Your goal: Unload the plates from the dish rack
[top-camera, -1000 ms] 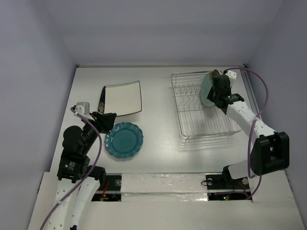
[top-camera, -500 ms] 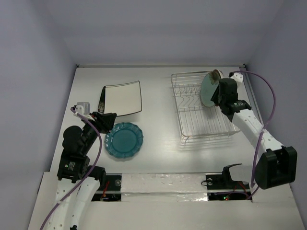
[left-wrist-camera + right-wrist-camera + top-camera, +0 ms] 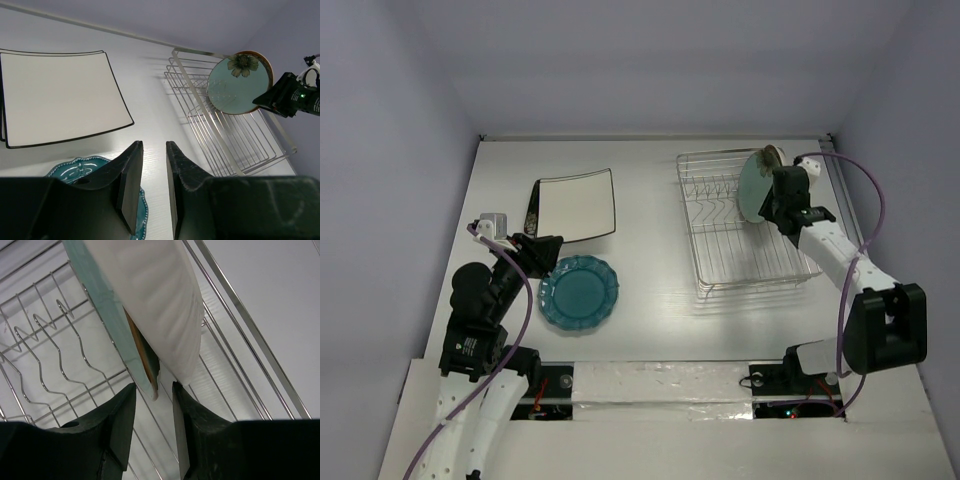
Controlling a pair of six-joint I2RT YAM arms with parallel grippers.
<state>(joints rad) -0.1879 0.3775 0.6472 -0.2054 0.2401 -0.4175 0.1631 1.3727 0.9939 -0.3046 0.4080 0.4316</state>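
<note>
The dish rack (image 3: pixel 740 250) stands at the right rear. In it a round plate (image 3: pixel 754 188) with a pale-green flowered face and brown rim stands on edge. My right gripper (image 3: pixel 772 208) is at its right side. In the right wrist view the plate's lower edge (image 3: pixel 142 365) and a white ribbed surface (image 3: pixel 170 305) hang between the fingertips of the open right gripper (image 3: pixel 154 386); whether that is one plate or two I cannot tell. A white square plate (image 3: pixel 578 205) lies over a black square one (image 3: pixel 532 208). A teal plate (image 3: pixel 579 293) lies beside my left gripper (image 3: pixel 550 245), narrowly open and holding nothing.
The rack's wire tines (image 3: pixel 50 340) run left of the right fingers, and its rim wires (image 3: pixel 240 325) pass to their right. The right wall stands close to the right of the rack. From the left wrist the rack (image 3: pixel 240 140) shows at the far right and the white square plate (image 3: pixel 60 95) ahead.
The right arm's elbow swung outward and back while its gripper stayed at the plate; its jaws narrowed a little around the plate's edge. The left arm has not moved.
</note>
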